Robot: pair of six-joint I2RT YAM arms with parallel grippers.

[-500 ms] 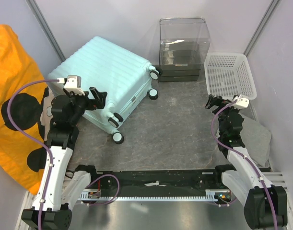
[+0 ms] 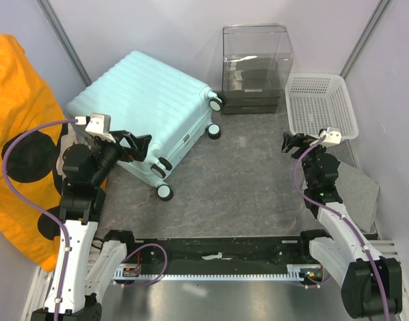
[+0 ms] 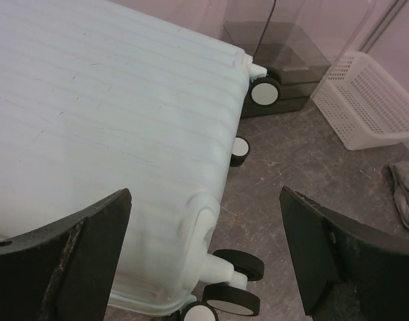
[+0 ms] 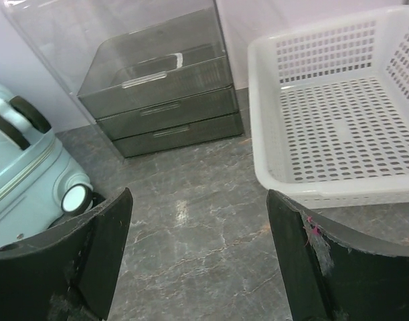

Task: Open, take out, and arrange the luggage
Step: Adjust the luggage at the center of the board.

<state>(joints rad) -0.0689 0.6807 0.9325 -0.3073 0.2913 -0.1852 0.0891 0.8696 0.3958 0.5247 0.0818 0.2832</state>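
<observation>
The grey marbled surface [image 2: 244,180] sits between pale walls, with an orange cloth [image 2: 17,100] draped at the left. From above, I see the luggage [image 2: 147,100] lying flat at the back left, its shell shut and its wheels [image 2: 165,192] pointing toward the centre. My left tool [image 2: 134,146] hovers at its near edge. My right tool [image 2: 294,142] is near the white basket [image 2: 321,103], which stands beside the clear box [image 2: 256,67].

On the left wrist view, the jaws stand wide apart and empty above the ribbed shell, near a wheel corner.

On the right wrist view, the jaws are also spread wide and hold nothing. They face the box and basket, with the luggage's wheel end at the left edge.

I judge the task barely begun: opening, unpacking and arranging all remain.
</observation>
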